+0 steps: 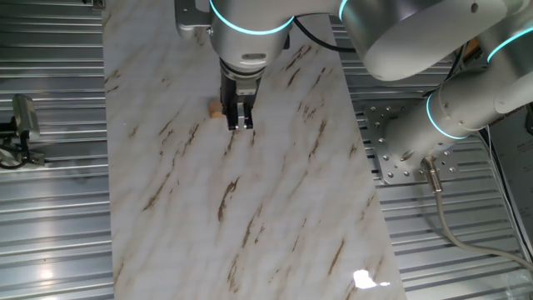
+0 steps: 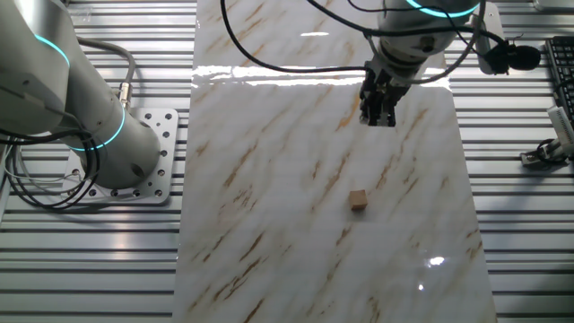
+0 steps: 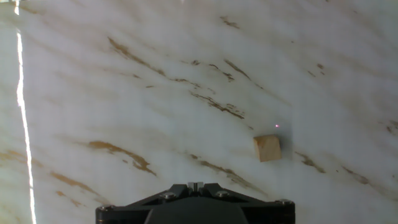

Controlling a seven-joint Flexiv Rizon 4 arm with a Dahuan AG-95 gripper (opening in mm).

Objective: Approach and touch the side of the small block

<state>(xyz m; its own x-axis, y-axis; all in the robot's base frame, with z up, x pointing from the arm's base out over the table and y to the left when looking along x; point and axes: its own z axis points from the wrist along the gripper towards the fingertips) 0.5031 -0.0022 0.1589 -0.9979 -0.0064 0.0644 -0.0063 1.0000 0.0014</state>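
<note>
Gripper (image 2: 378, 115) up off the marble board (image 2: 269, 179), small block (image 2: 359, 200) untouched, approach not done.

Fingers look pressed together w/ no gap, nothing between them; the other fixed view shows the tips raised above the board w/ the block well apart, toward 6 o'clock of the tips. Hand view puts the block (image 3: 267, 148) at approx 4 o'clock of frame centre, lying flat & alone; one fixed view has it (image 1: 215, 108) peeking out at 9 o'clock of the fingers. Risks, as I judge: block is tiny & loose, so a fast sideways move would shove or tip it vs. just touching; descending offset could land on its top; brown streaks nearby could be mistaken for the target.
</note>
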